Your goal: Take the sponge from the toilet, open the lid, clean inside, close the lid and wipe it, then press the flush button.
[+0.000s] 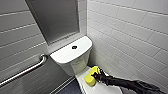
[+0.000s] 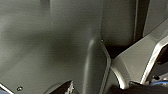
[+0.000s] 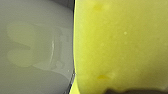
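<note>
The white toilet (image 1: 67,57) stands in a tiled corner, with the small dark flush button (image 1: 74,47) in the middle of its flat tank top. Below the tank the lid (image 1: 101,89) lies closed. My right gripper (image 1: 96,75) comes in from the lower right and is shut on the yellow sponge (image 1: 90,79), which rests against the lid's top near the tank. In the right wrist view the sponge (image 3: 120,45) sits very close against the glossy white lid (image 3: 32,50), which mirrors its yellow. The left wrist view gives grey panels and nothing held.
A metal grab bar (image 1: 25,71) runs along the left wall. White tiles (image 1: 130,37) close in the right side right next to the toilet. A grey recessed panel (image 1: 55,17) sits above the tank. Dark floor (image 1: 71,89) lies left of the bowl.
</note>
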Tool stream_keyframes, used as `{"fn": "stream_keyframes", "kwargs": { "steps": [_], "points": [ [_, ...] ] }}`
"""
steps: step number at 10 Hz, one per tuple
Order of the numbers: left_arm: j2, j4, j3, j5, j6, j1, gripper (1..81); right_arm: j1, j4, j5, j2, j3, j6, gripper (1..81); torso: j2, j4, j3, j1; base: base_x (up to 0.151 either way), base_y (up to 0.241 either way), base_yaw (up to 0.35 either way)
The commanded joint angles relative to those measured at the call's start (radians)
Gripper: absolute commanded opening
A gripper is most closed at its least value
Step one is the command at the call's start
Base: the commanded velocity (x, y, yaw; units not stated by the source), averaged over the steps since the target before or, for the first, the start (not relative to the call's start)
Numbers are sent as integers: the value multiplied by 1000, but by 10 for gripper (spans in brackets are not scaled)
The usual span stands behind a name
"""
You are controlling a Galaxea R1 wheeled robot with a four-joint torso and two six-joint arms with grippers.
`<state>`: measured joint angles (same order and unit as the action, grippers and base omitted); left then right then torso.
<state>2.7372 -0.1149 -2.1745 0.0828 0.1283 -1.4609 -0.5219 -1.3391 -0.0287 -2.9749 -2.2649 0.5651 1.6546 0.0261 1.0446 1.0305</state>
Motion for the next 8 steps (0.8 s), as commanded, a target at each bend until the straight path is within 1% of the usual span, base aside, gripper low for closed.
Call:
{"fn": "stream_keyframes", "kwargs": {
  "steps": [1,2,4,5,6,8],
  "points": [
    [-13,14,12,86,-4,-13,811,87,26,95,-20,12,6,10,0,0,0,0,0,0,0],
    [-13,14,12,86,-4,-13,811,52,25,90,-8,15,6,10,0,0,0,0,0,0,0],
    [-14,14,12,86,-4,-13,811,-25,20,87,61,33,1,10,0,0,0,0,0,0,0],
    [-14,12,12,86,-4,-13,811,-59,17,75,120,81,1,10,0,0,0,0,0,0,0],
    [-14,12,12,86,-4,-13,811,-94,15,27,187,163,1,10,0,0,0,0,0,0,0],
    [-13,11,12,88,-4,-13,811,-149,17,-124,334,390,1,10,0,0,0,0,0,0,0]
  ]
}}
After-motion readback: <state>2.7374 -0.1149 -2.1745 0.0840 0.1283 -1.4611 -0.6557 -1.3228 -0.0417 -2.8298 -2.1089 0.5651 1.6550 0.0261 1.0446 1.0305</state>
